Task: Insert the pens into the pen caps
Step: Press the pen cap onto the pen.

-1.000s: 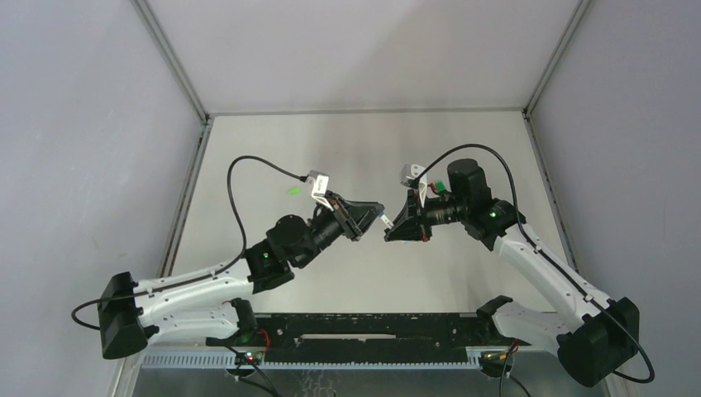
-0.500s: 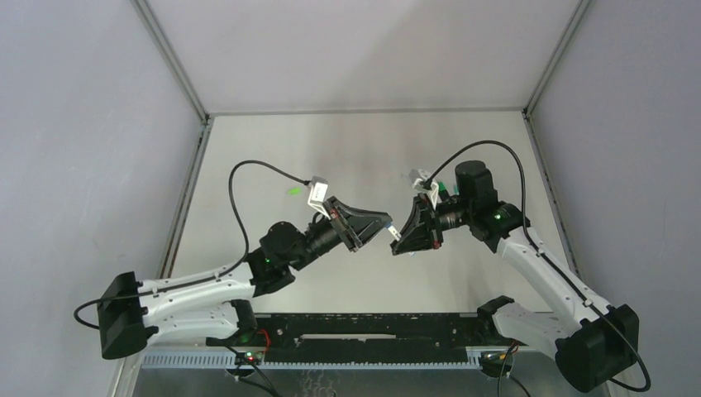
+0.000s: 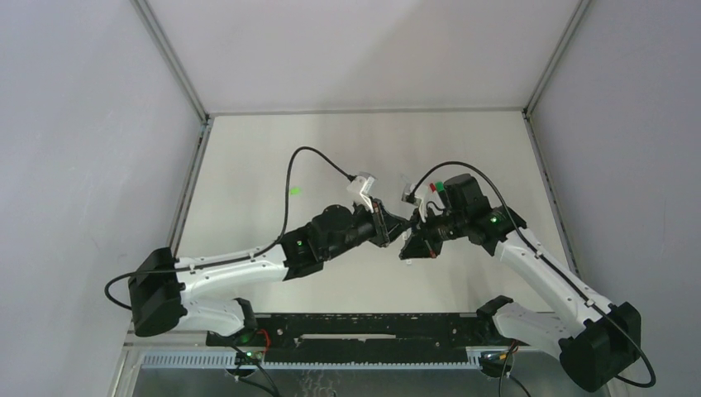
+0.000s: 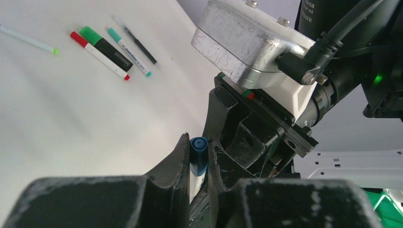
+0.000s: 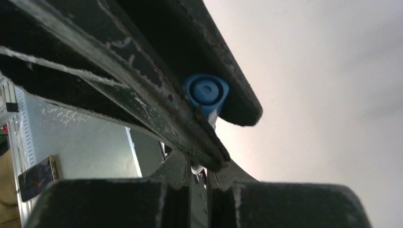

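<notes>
Above the table's middle my left gripper (image 3: 395, 227) and right gripper (image 3: 408, 241) meet tip to tip. In the left wrist view the left gripper (image 4: 196, 151) is shut on a blue pen cap (image 4: 198, 151) with a white pen barrel (image 4: 194, 179) running down from it. The right wrist view shows that blue cap (image 5: 205, 92) between the left gripper's fingers (image 5: 237, 97). My right gripper (image 5: 198, 167) is shut on the pen's thin white barrel (image 5: 196, 168). Other pens lie on the table: a red-ended one (image 4: 100, 56), a teal-ended one (image 4: 128, 50) and a thin dark one (image 4: 139, 43).
A black marker with a green cap (image 4: 105, 48) lies among the pens, and a white pen with a green tip (image 4: 29, 41) lies apart to their left. A small bright green cap (image 3: 293, 192) sits alone left of centre. Grey walls close in the table on three sides.
My left arm has reached to the right, and the right gripper moved slightly the same way. The gap between the two grippers has closed, and the fingers now overlap around the blue cap.
</notes>
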Controlling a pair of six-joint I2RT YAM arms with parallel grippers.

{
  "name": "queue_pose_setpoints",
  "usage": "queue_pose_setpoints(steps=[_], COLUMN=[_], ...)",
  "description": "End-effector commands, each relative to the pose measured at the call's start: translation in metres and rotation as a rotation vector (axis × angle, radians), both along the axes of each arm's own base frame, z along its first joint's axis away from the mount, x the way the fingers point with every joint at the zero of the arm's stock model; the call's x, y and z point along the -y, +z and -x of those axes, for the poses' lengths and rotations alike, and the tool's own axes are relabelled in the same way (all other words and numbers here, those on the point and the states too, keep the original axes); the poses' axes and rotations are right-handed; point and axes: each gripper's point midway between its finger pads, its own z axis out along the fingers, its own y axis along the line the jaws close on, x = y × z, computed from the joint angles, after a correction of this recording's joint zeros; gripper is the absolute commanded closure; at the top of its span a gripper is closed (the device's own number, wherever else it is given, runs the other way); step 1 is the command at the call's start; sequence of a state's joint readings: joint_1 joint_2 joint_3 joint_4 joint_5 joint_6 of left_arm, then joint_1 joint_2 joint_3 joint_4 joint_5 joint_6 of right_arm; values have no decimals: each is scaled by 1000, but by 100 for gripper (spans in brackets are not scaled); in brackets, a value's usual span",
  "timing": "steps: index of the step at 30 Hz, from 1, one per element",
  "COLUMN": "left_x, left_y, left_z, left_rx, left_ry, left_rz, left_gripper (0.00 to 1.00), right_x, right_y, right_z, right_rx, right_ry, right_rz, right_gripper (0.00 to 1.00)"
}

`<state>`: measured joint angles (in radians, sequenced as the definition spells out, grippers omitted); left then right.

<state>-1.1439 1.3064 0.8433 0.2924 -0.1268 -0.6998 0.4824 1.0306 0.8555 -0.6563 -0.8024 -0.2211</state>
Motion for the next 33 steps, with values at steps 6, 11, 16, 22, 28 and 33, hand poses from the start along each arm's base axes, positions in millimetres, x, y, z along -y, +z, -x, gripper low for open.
queue_pose_setpoints(steps=[6,11,16,22,28,33], left_x=[-66,-51,-31,-11,-37,-35], left_y=[-121,-104,-87,-84,-134,-141], left_z=[135,136,125,110,121,131], left_rx=[-303,-251,-211,-298,-394,-396], left_ry=[-386,-439,-410,-309,-234,-260], left_rz=[-373,-286,-211,-204,-492,-583], left_gripper=[100,100,100,100,100,100], right_x=[-10,-19,-19,-11,3,5], right_y=[116,118,110,100,104,104], right_z=[-71,-46,-56,-84,-102,-105], right_rx=[462,406,431,531,608,633], right_ry=[-58,83,25,-124,-233,-245], right_rz=[-276,-358,-312,-170,-89,-65], right_gripper=[100,100,100,100,100,100])
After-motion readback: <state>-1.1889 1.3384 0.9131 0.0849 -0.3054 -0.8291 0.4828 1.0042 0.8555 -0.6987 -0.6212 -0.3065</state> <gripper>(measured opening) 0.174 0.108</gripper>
